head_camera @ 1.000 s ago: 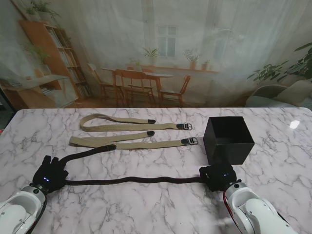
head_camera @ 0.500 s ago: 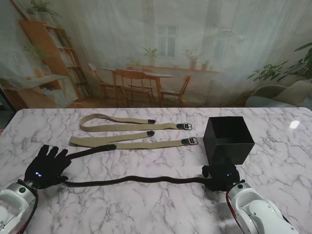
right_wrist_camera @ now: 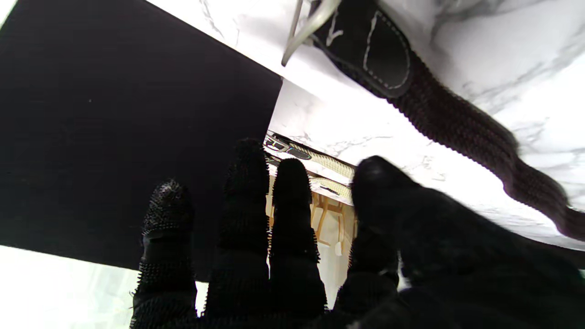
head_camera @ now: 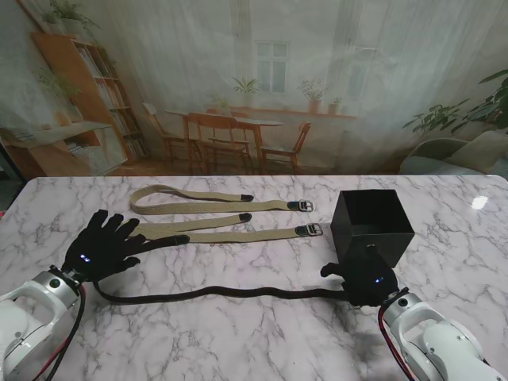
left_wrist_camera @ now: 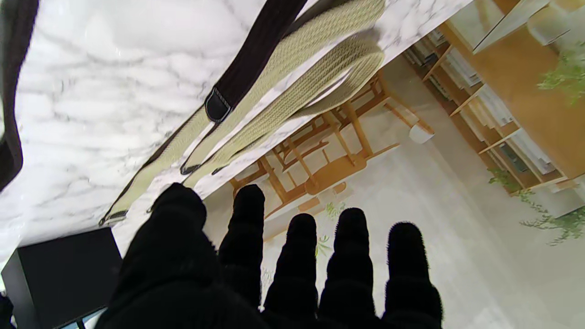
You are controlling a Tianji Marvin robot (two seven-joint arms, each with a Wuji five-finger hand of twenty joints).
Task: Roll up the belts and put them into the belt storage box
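Dark belt (head_camera: pixel 214 293) lies slack on the tabletop (head_camera: pixel 262 341) between the hands, buckle end beside the right robot hand (head_camera: pixel 367 275). Left robot hand (head_camera: pixel 103 244) spread wide, empty; right fingers extended, holding nothing. Woven, limp: start rolling at buckle. Box (head_camera: pixel 371 227) just beyond right hand.

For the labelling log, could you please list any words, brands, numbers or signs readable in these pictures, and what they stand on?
None can be read.
Black box: plain walls, no label.
Dark belt: its end patch shows stitching only.
Tan belts: no print; their buckles are too small to tell.
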